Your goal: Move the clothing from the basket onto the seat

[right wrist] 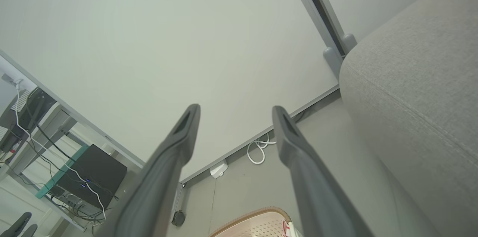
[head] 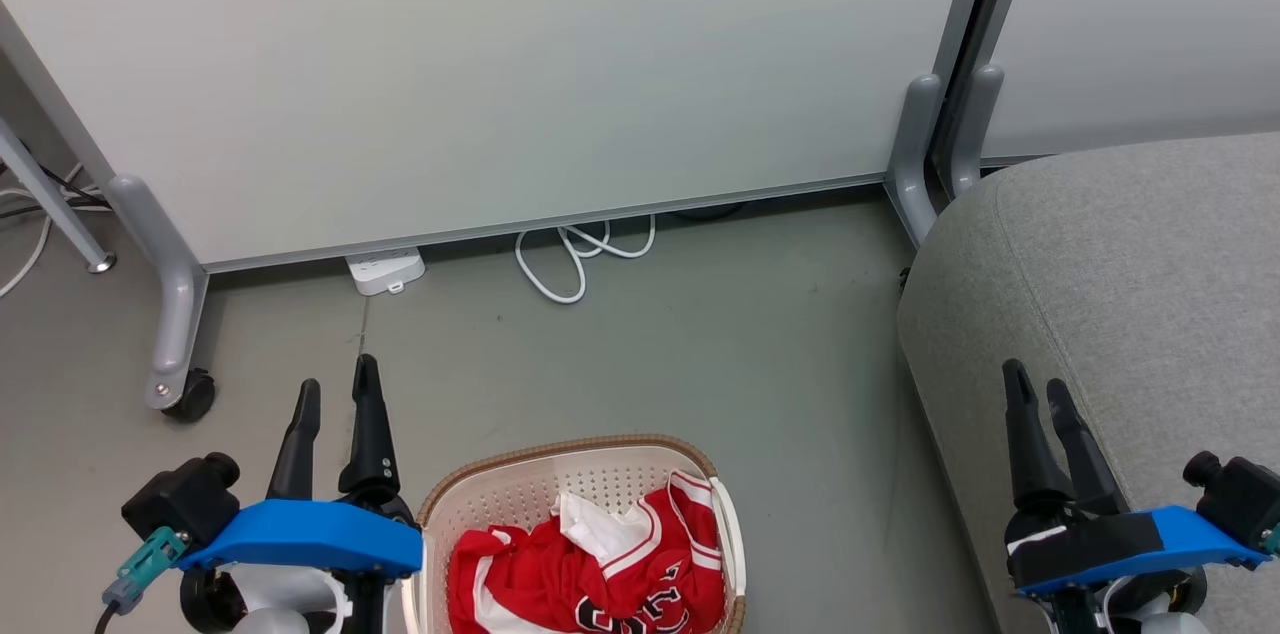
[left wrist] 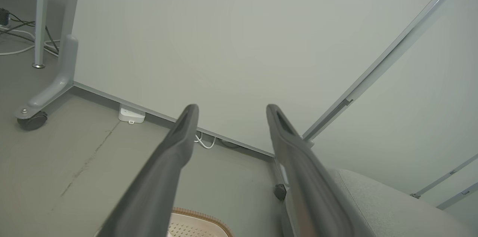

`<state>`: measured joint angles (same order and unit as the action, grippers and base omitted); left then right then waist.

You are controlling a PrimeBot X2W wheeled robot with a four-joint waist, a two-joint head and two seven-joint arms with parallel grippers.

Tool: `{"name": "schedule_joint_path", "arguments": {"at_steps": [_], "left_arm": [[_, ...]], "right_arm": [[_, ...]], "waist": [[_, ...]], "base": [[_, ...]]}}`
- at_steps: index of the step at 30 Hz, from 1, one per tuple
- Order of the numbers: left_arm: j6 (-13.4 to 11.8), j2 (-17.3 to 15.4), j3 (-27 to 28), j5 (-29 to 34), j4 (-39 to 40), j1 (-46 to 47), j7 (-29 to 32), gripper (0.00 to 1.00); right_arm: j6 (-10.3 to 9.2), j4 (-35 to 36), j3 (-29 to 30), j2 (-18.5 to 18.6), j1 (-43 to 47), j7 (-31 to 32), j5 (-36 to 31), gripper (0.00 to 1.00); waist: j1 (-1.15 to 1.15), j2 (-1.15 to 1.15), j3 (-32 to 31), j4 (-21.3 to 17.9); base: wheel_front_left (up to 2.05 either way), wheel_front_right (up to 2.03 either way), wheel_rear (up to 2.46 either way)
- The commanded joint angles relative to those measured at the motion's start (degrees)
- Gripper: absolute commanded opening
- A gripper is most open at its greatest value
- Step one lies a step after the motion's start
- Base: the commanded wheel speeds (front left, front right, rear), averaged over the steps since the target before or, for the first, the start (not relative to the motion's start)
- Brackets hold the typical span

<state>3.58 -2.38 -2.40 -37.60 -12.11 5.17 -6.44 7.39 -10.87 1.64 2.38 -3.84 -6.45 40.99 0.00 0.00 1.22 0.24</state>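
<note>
Red clothing point(head: 600, 579) fills the basket point(head: 575, 449) on the floor, flanked by the left gripper point(head: 335, 396) and right gripper point(head: 1040, 389), both parted and empty. Nothing lies on the seat point(head: 1130, 264); the first grasp likely comes next, calling for a reach down.

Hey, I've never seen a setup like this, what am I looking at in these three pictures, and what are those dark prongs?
This is a robot with two arms. The dark prongs are its grippers, each with two long fingers. One picture comes from a camera on its head, looking down at the floor: the left gripper is at the lower left, the right gripper at the lower right. The other two come from cameras on its wrists, each looking along that arm's own fingers. Both grippers are open and hold nothing.

On the floor between them stands a basket with red clothing in it. The big grey seat is on the right. Behind are a pale wall panel, a white power strip and a looped white cable.
</note>
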Motion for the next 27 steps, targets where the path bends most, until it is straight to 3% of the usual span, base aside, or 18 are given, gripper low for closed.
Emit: {"name": "schedule_joint_path", "arguments": {"at_steps": [1, 27], "left_arm": [[0.46, -0.48, -0.44, 3.16, 0.38, 1.61, -0.88, 1.00], [0.58, -0.58, -2.87, 18.76, -0.67, 1.91, -4.50, 1.00]], "right_arm": [[0.09, 0.41, -0.22, 0.44, -0.95, -0.86, -2.92, 1.00], [0.12, -1.22, -0.99, 0.57, -1.24, -4.46, -17.82, 1.00]], "waist": [[0.00, 0.00, 0.04, 0.05], [0.00, 0.00, 0.31, 0.30]], "base": [[0.00, 0.00, 0.00], [0.00, 0.00, 0.00]]}}
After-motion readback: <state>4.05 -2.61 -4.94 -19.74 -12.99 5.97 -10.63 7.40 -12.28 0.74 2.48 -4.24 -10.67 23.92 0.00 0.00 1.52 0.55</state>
